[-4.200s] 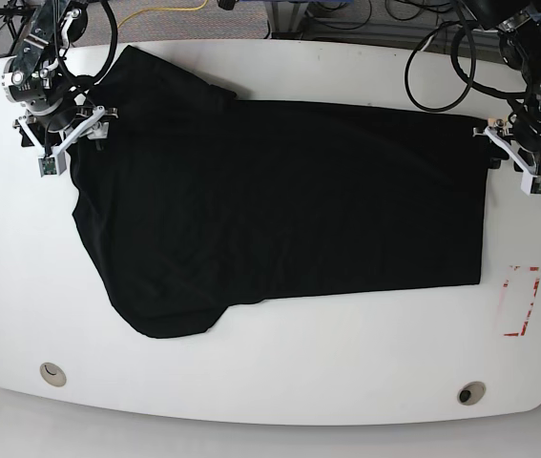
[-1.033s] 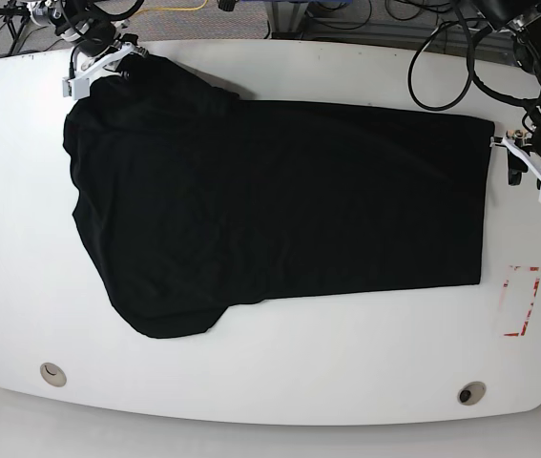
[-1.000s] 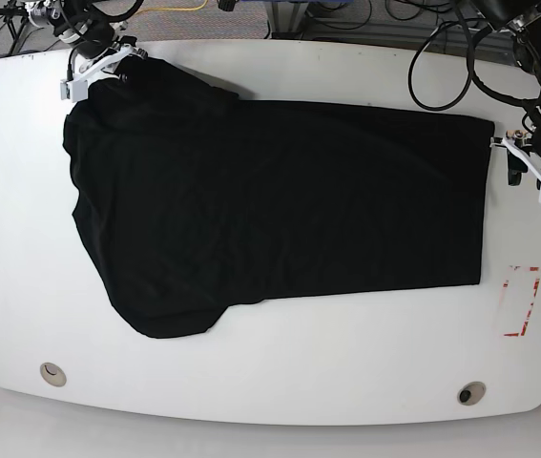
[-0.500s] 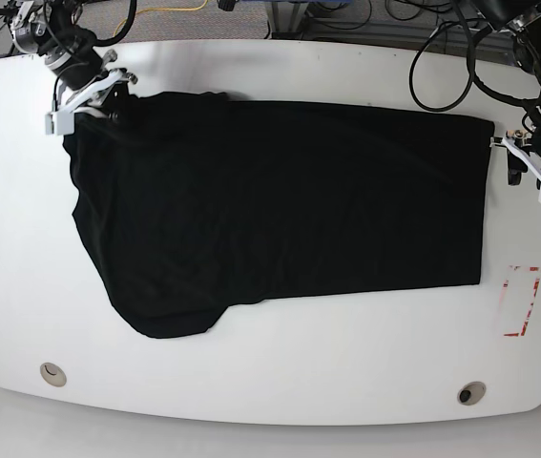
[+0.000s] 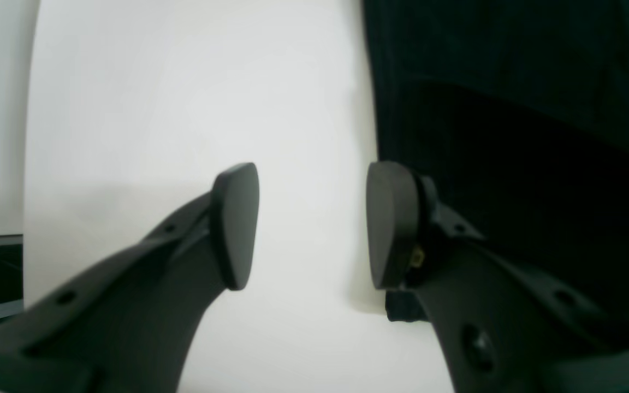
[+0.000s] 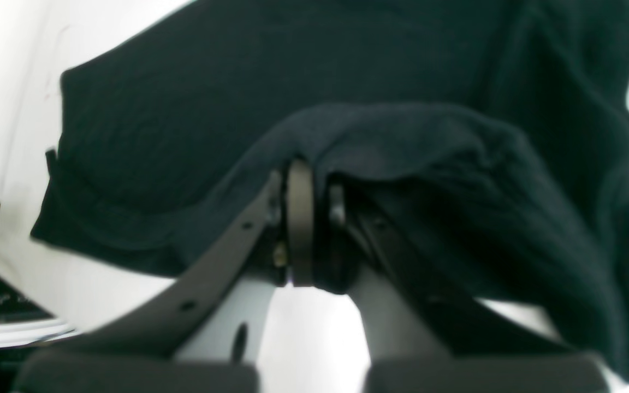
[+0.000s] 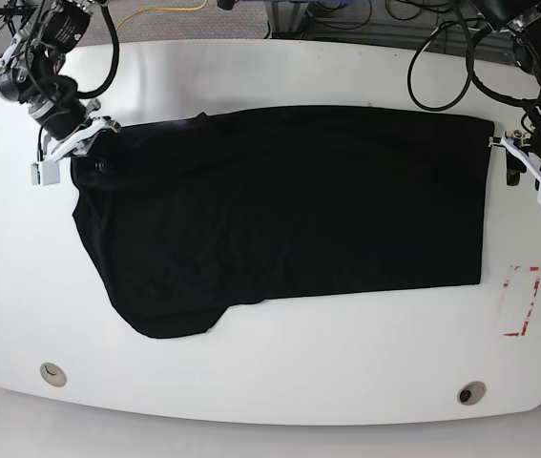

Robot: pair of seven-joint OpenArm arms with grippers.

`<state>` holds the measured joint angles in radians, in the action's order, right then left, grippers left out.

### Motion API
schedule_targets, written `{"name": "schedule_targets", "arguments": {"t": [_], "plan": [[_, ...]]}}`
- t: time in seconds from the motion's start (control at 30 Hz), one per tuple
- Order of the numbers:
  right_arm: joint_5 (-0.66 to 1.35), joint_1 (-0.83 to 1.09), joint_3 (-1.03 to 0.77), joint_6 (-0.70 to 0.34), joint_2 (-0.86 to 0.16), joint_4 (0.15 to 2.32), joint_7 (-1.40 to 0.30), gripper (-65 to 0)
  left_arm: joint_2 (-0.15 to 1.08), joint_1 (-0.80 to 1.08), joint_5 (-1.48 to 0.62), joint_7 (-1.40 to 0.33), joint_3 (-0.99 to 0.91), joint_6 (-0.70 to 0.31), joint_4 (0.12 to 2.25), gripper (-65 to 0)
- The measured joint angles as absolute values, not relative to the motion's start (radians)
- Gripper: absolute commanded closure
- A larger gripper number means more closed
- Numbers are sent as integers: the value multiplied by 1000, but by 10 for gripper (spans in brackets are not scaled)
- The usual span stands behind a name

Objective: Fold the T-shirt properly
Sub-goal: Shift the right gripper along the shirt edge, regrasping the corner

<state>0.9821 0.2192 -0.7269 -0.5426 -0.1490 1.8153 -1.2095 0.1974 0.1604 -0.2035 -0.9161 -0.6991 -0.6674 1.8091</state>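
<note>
Fabric: we see one T-shirt, soft matte black knit, lying mostly flat as a broad, roughly rectangular sheet with a rounded lower-left lobe.
Surface: we note one smooth white desk with rounded corners and two round inserts near its front edge.
Count: we count two grippers, one garment, one red-outlined mark on the desk.
Right gripper: clamped on a bunched fold of the T-shirt at its upper-left corner.
Left gripper: fingers parted over bare desk, just beside the shirt's right edge, holding nothing.
Location: the T-shirt spans the desk's centre.
</note>
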Motion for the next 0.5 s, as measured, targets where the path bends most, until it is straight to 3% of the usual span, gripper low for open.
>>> {"name": "schedule_targets", "arguments": {"t": [0.37,0.5], "plan": [[980,121,-648,-543,-258,1649,-1214,-352,197,161,-203,-916,-697,-667,1809,-300],[991,94,-621,-543,-281,1648,-1207,-423,198,160,-203,-916,-694,-667,1809,-300]]}}
